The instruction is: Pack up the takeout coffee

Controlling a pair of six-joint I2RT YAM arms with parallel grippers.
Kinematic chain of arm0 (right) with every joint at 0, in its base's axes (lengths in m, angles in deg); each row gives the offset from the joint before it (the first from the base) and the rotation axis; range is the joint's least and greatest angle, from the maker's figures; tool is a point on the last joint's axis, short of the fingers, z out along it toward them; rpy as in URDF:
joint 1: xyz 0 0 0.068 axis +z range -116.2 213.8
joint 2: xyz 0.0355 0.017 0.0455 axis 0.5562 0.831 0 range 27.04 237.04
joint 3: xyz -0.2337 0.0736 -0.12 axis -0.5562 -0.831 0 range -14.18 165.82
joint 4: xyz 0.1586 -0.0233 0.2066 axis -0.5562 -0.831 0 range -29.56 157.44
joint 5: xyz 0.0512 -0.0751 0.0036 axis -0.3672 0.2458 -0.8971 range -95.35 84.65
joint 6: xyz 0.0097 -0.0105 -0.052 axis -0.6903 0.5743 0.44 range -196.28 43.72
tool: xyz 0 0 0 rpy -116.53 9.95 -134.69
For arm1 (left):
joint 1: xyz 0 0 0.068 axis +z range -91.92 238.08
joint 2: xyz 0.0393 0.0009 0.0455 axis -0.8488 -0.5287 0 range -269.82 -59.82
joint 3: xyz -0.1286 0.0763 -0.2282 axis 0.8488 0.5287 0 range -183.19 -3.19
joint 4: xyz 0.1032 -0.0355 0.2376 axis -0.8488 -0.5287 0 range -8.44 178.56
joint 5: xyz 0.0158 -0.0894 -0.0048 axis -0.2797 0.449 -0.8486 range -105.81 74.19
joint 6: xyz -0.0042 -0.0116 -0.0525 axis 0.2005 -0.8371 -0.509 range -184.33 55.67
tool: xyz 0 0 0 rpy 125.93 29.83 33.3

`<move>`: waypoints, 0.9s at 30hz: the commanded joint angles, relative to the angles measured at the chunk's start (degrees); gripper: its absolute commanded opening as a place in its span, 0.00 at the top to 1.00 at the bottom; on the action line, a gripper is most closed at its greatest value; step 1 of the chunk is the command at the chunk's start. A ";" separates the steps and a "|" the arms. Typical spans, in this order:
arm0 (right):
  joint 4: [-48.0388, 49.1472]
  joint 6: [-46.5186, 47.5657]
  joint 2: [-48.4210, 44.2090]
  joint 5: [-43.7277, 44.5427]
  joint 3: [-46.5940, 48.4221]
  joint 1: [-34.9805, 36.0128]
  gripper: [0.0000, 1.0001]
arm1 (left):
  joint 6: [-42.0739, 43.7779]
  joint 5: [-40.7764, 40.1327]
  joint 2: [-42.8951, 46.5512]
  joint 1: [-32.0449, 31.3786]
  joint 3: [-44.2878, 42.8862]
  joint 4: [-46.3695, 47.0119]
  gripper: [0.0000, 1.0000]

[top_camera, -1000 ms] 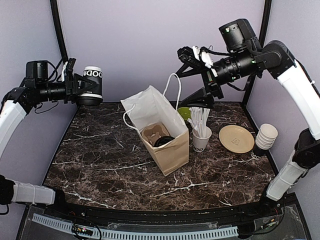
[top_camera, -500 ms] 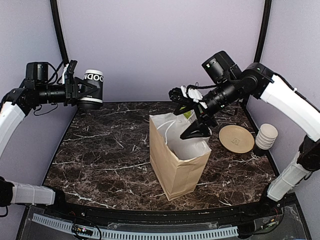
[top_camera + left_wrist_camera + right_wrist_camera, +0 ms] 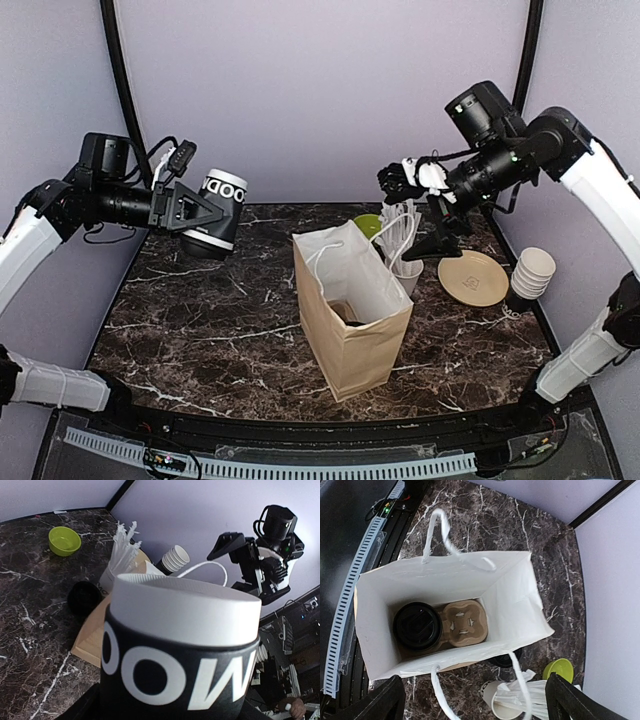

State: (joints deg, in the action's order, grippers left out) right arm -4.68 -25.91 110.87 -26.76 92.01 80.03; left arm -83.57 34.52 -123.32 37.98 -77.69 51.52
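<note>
from above, a takeout coffee (image 3: 225, 200) is seen clamped in the jaws of the left gripper (image 3: 195, 212), tilted in the air over the far left of the desk (image 3: 200, 330). the right gripper (image 3: 415, 208) is held just far right of the upright paper bag (image 3: 350, 340). in the left wrist view, the frame is filled by that coffee. in the right wrist view, the jaws are spread apart, and a second lidded cup (image 3: 417, 626) is seated in a carrier (image 3: 465, 624) inside the bag.
</note>
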 commanded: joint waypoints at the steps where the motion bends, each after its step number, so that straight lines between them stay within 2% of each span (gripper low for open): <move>1: -0.35 1.52 1.72 0.27 6.90 -0.04 0.01 | 2.11 3.85 -1.65 -5.69 0.16 -1.80 0.40; 4: 2.92 0.68 4.33 2.06 9.90 2.20 0.01 | 2.89 5.48 -3.03 -9.16 -0.15 -3.02 0.40; 11: 8.02 2.33 11.84 14.89 16.22 15.43 0.04 | 3.36 7.90 -6.51 -14.32 1.98 -5.56 0.41; 19: 8.40 7.12 18.91 21.08 22.04 23.74 0.03 | 0.82 12.83 -7.24 -16.38 5.09 -4.39 0.40; 27: 9.36 10.55 22.16 28.43 20.47 29.71 0.06 | -0.06 15.28 -8.91 -17.28 4.85 -3.53 0.39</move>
State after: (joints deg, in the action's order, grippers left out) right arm 1.97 -17.60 131.70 -3.29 112.69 107.51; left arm -83.03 46.23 -131.47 21.42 -72.97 47.68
